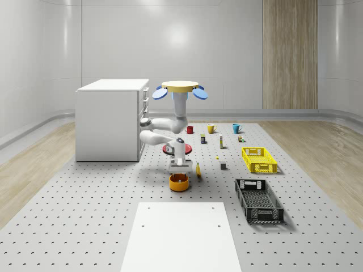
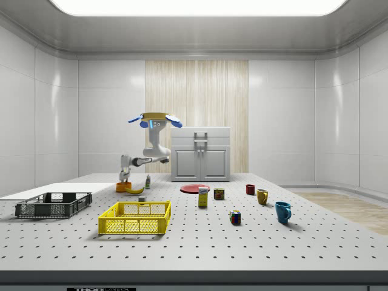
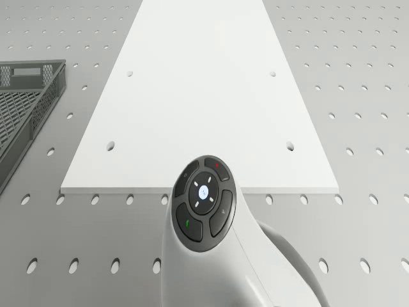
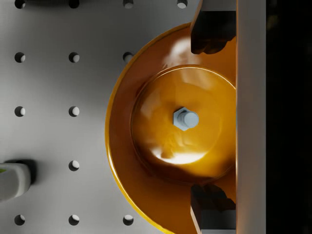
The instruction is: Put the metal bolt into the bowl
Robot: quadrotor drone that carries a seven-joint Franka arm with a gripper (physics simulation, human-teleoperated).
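Observation:
The orange bowl [image 1: 179, 182] stands on the perforated table, near the side view's left [image 2: 123, 188]. In the wrist view the small grey metal bolt [image 4: 185, 118] sits at the centre of the bowl [image 4: 146, 161], shank towards the camera. My gripper [image 1: 178, 169] hangs straight above the bowl, pointing down, also visible from the side [image 2: 124, 177]. It is open [image 4: 209, 119], and its dark fingertips [image 4: 210, 31] stand far apart over the bowl's rim, clear of the bolt. The drone [image 1: 180, 88] hovers behind the bowl, beside the white cabinet.
A banana [image 1: 198, 170] lies just right of the bowl and a red plate [image 1: 169, 148] behind it. The white cabinet [image 1: 110, 119] stands at the back left. A yellow crate [image 1: 258, 159] and a black crate [image 1: 258, 199] sit to the right, a white sheet [image 1: 181, 235] in front.

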